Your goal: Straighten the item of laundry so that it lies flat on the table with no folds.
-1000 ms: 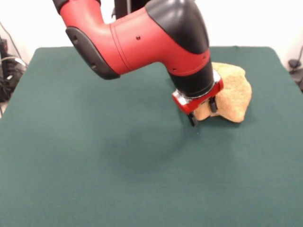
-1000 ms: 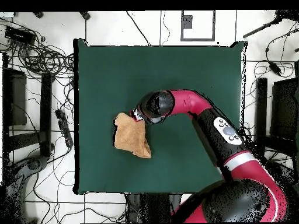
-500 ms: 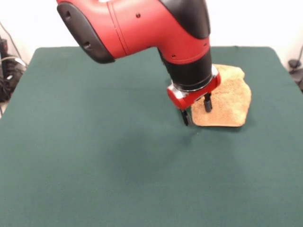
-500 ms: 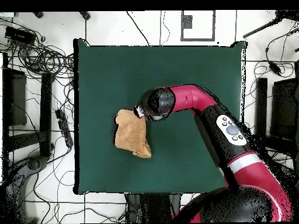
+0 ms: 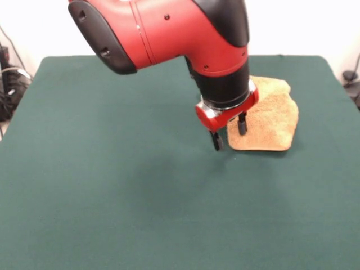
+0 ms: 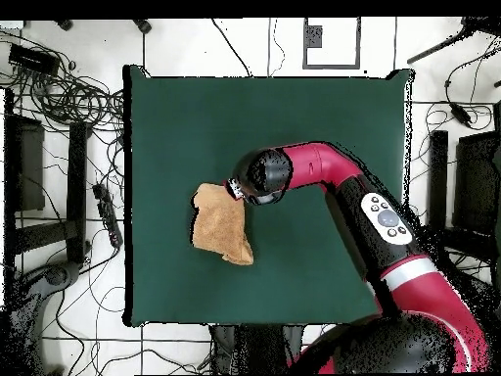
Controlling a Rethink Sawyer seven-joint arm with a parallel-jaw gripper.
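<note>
Sawyer arm [image 5: 169, 34] reaches down over the green table [image 5: 112, 185], wrist roughly vertical. The gripper [image 5: 229, 131] hangs at the towel's front-left corner in the front view. Its two black fingers [image 5: 242, 125] are spread apart with nothing between them: one tip sits over the bare green cloth just beside the towel's edge, the other stands in front of the towel near that same edge. I cannot tell whether either tip touches the table or the fabric.

The golden-orange terry towel [image 5: 270, 121] lies on the table's right side in the front view, toward the far edge, well apart from the near edge. Its outline is irregular rather than square: a straight front edge, a rounded right side, and a lumpy far edge with a raised bump at the top. The surface looks mostly low against the table. No border band or label can be made out.

Overhead view: the towel [image 6: 220, 224] sits left of the table's centre, closer to the left edge [image 6: 137, 196] than the right, and the gripper [image 6: 236, 189] is at its upper right corner. The arm [image 6: 333, 176] curves in from the lower right. Cables [image 6: 68, 93] lie on the floor beyond the table's left side.
</note>
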